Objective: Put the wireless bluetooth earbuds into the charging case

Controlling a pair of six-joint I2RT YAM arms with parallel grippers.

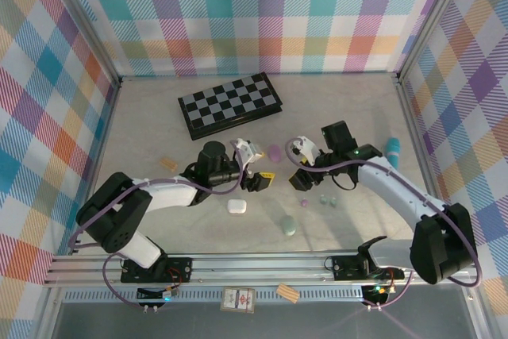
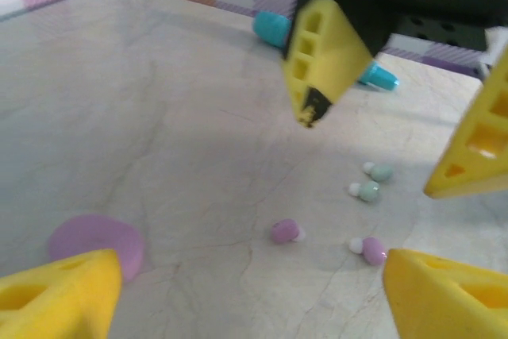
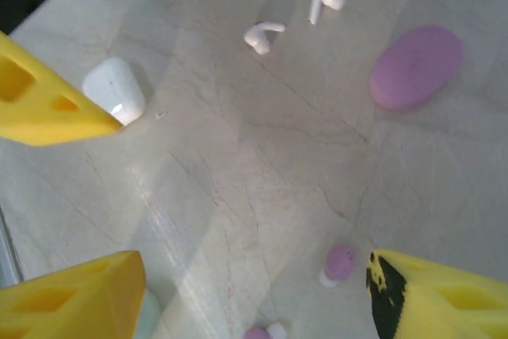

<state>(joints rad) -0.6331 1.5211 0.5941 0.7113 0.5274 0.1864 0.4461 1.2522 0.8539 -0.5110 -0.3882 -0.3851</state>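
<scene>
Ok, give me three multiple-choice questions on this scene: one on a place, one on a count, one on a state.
1. Where is the chessboard? A) at the far side of the table B) between the arm bases C) under the right arm
2. How many mint buds lie on the table? A) one B) two C) four
3. How is the left gripper? A) shut on a bud B) shut, empty C) open, empty
Answers: 1 A, it lies at the top of the overhead view. 2 B, a pair sits close together near the purple buds. 3 C, its fingers stand wide apart with nothing between.
</scene>
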